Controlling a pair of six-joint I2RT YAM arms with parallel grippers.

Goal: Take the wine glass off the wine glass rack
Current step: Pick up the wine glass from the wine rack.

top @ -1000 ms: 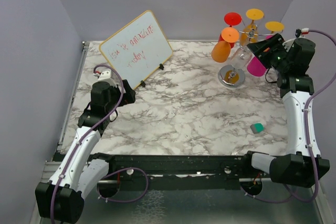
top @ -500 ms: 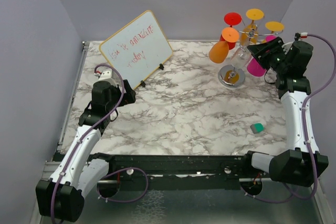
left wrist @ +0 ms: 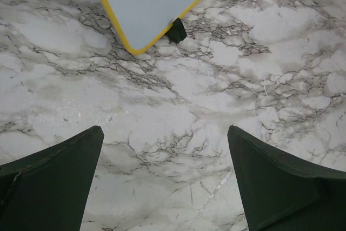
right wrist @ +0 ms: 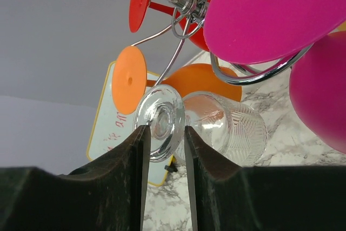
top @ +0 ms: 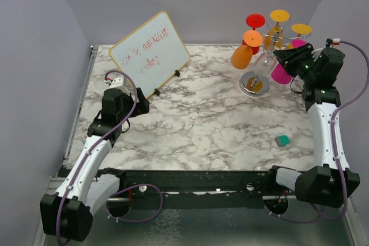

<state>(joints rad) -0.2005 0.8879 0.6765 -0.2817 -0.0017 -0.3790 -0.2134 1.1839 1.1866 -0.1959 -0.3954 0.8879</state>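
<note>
Bracketing the wine glass (right wrist: 227,125) foot's edges, right jaws leave little room.

Lilac walls (top: 34,56) on 3 sides, marble-look table (top: 202,119) w/ grey veins, even light

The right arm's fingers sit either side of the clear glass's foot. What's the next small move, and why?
Probably close the right gripper fully on the foot of the clear wine glass. Its fingers flank that foot, but a firm grip isn't visible, and the glass hangs on the wine glass rack, so pulling now might slip.
</note>
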